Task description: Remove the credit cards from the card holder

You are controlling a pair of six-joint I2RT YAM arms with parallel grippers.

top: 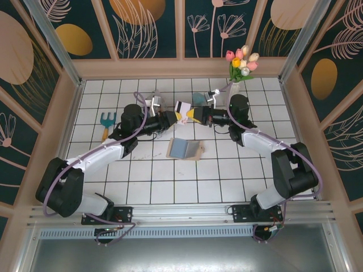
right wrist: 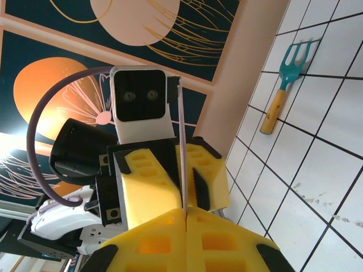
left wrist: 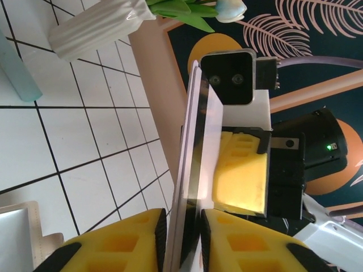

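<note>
The card holder [top: 184,148] lies open and flat on the white-tiled desk [top: 170,187]. Its blue-grey inside is turned up, and a tan border shows along its right and near edges. Above it and a little toward the back wall, lifted off the tiles, a white card [top: 182,107] with a black stripe is held between the two arms.

The right pincer [top: 193,115] reaches in from the right of the holder. Its yellow fingers are pressed together on one edge of the card; its own wrist view shows this edge-on. The left pincer [top: 170,119] reaches in from the left of the holder. Its fingers stand very close on both sides of the opposite edge, but I cannot tell whether the pads really press on the card.

There are bare tiles on every side of the holder. The widest free area is on its near side, between it and the arm bases. Far to the left of the holder, close to the left wall, lies a garden fork [top: 106,122] with a teal head and a wooden handle. Beyond the holder and to the left stands a small clear rack [top: 154,103]. Beyond it and to the right, close to the back wall, is a white ribbed vase [top: 234,89] with tulips [top: 243,59]. Wooden walls [top: 181,68] close the desk at the left, the back and the right.

The card carries small coloured marks below its stripe, too small to read.
</note>
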